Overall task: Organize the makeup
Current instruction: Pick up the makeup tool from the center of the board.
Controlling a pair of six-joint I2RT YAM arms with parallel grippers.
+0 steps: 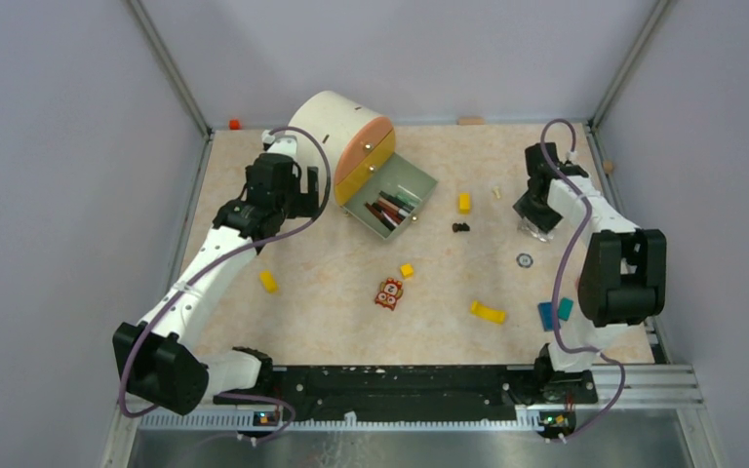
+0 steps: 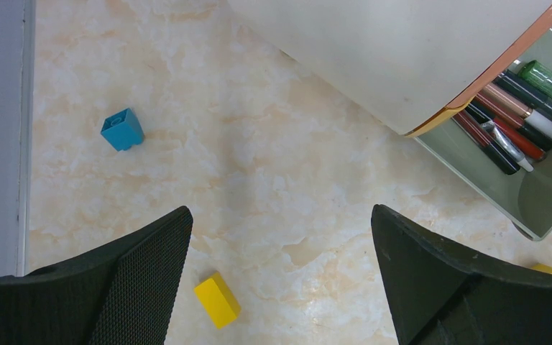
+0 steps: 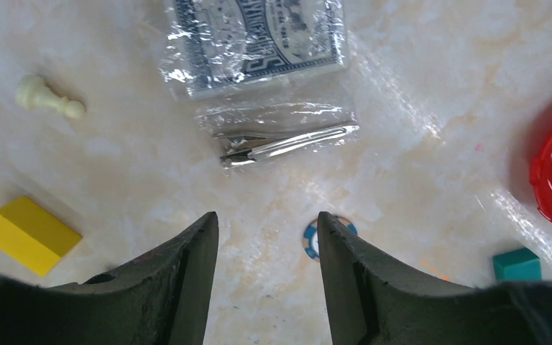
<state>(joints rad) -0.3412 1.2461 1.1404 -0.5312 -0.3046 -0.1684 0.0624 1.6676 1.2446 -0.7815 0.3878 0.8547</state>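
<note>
Left gripper (image 2: 280,219): jaws wide apart, empty, over the table (image 2: 259,144); blue block (image 2: 122,129) upper left, yellow block (image 2: 217,300) at bottom

Makeup sticks (image 2: 507,126): side by side in the open green drawer (image 2: 546,208) of the round organiser (image 1: 336,122), upper right of the left wrist view; long axes run upper left to lower right

Right gripper (image 3: 267,219): jaws parted, empty, near a plastic-wrapped metal tool (image 3: 287,140) and card deck (image 3: 259,36)

We're seeing crinkly shiny clear plastic wrap (image 3: 280,118), a smooth marbled tabletop (image 3: 417,165), glossy makeup sticks (image 2: 507,133), and matt, mesh-textured fingers (image 2: 144,287) on the left gripper (image 2: 280,212).
</note>
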